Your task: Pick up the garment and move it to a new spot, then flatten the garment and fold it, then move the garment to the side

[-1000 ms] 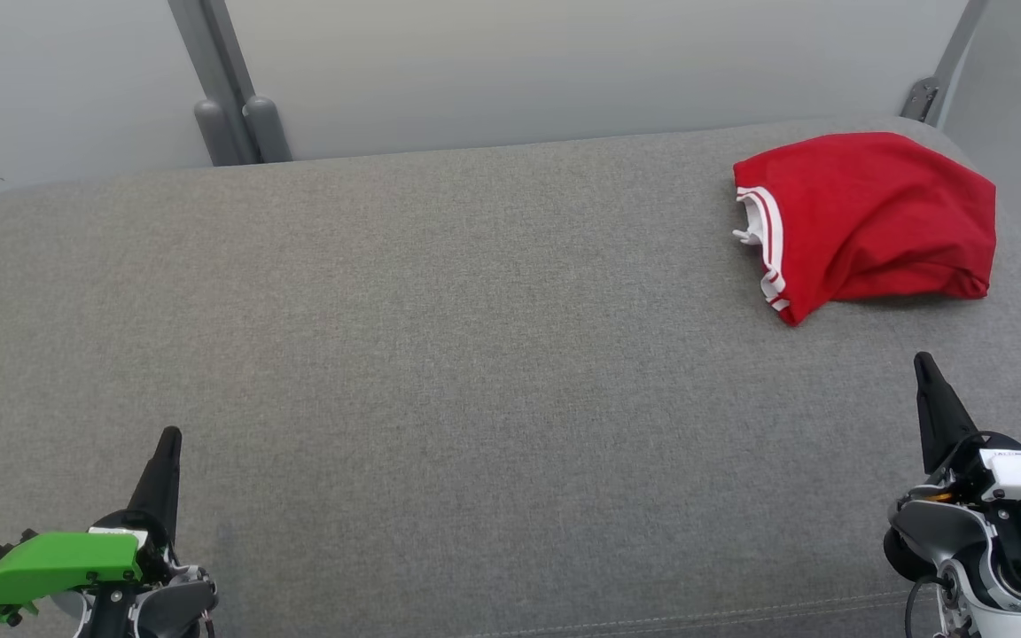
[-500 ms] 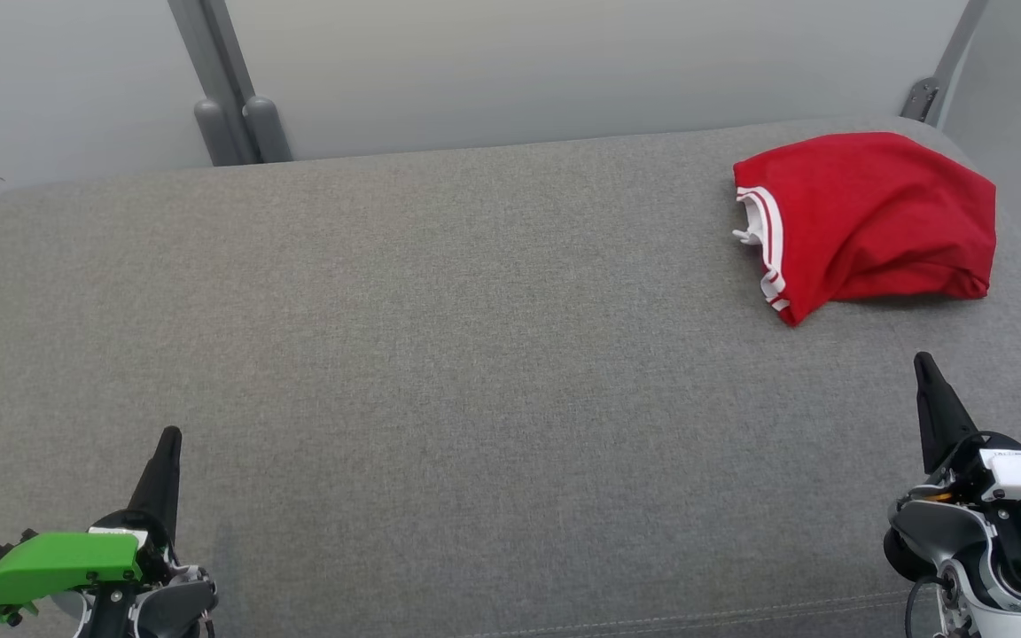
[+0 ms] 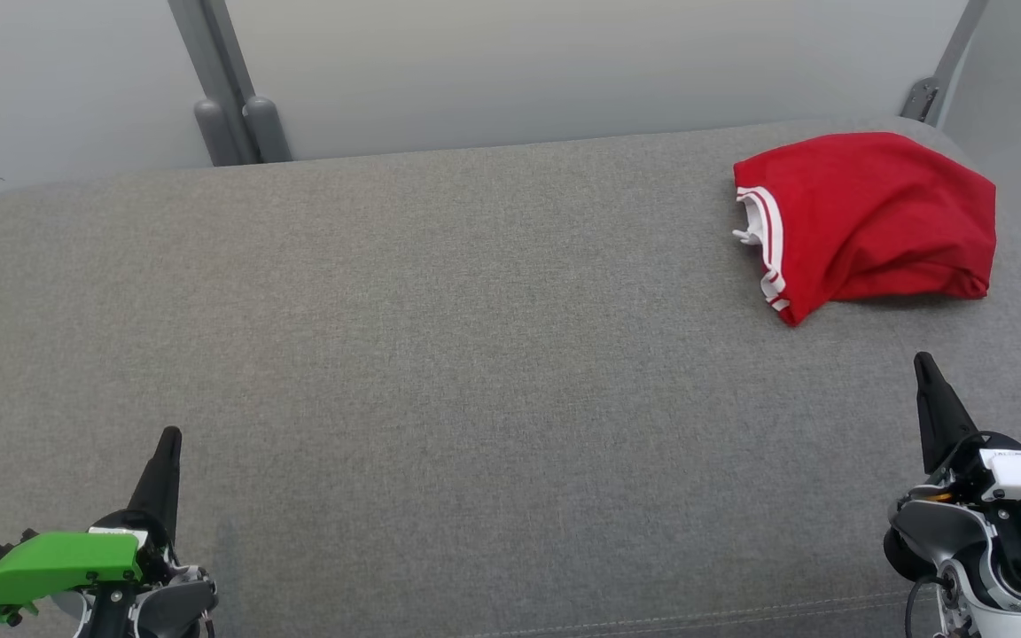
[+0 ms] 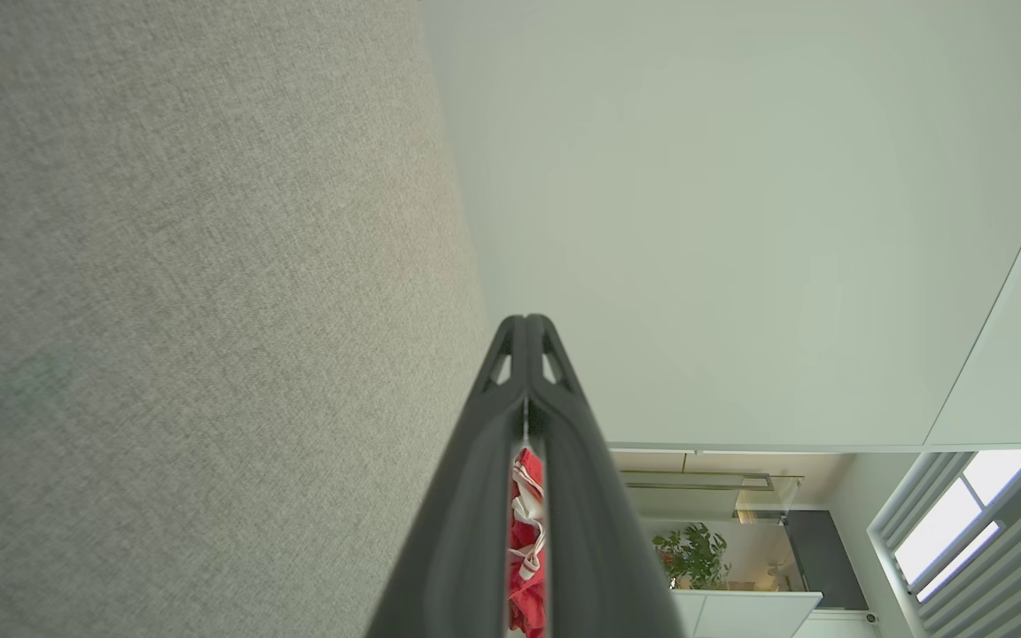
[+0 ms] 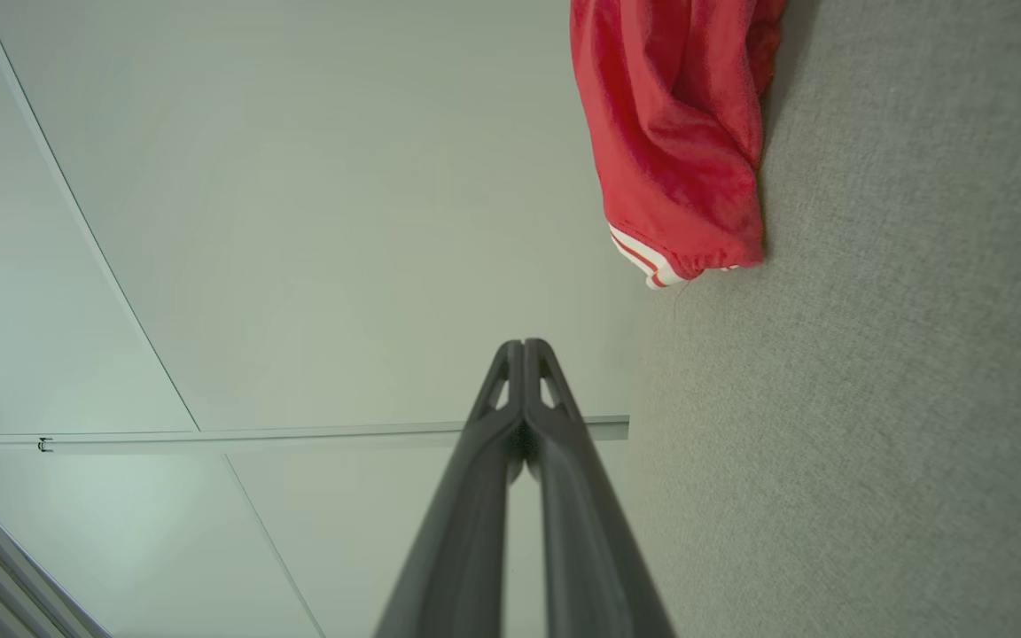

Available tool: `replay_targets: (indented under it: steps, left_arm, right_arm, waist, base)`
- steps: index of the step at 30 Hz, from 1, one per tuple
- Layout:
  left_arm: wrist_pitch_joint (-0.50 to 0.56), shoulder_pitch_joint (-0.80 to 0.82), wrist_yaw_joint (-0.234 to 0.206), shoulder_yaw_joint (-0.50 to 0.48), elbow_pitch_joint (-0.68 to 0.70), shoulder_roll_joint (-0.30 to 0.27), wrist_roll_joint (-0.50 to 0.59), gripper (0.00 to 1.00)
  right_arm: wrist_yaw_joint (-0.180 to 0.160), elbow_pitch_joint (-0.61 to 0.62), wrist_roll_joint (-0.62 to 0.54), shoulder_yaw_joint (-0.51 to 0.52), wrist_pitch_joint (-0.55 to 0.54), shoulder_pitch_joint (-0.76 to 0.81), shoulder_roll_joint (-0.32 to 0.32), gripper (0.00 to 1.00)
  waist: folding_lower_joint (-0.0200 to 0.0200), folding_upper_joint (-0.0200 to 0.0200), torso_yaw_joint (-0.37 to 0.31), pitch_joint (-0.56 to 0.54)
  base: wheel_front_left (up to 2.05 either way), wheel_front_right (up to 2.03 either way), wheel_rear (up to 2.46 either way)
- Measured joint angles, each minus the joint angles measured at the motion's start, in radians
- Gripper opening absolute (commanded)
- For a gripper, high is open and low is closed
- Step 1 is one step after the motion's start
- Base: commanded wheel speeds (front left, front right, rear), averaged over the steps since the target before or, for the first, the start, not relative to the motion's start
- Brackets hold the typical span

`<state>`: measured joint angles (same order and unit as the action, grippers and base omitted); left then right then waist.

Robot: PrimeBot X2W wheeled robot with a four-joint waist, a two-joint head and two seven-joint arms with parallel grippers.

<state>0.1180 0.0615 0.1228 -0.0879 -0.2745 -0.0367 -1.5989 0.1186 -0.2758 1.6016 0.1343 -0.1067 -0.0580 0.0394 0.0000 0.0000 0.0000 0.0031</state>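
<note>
A bunched red garment lies at the far right corner of the grey bench, ahead of the right tool and well apart from the left tool, both pinched shut and empty; a careless grab could nudge it off.

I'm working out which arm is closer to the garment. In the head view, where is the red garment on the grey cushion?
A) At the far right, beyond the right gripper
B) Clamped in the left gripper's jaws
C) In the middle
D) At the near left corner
A: the red garment lies at the far right of the grey cushion, beyond the right gripper and apart from it.
</note>
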Motion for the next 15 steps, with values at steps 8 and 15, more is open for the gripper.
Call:
replay_targets:
  steps: [8, 15]
  left_arm:
    - [0.000, 0.000, 0.000, 0.000, 0.000, 0.000, 0.000, 0.00]
    - [0.000, 0.000, 0.000, 0.000, 0.000, 0.000, 0.000, 0.00]
  right_arm:
    - [0.000, 0.000, 0.000, 0.000, 0.000, 0.000, 0.000, 0.00]
    - [0.000, 0.000, 0.000, 0.000, 0.000, 0.000, 0.000, 0.00]
  waist:
    - [0.0000, 0.0000, 0.000, 0.000]
    - [0.0000, 0.0000, 0.000, 0.000]
  base:
    - [0.00, 0.00, 0.00]
    - [0.00, 0.00, 0.00]
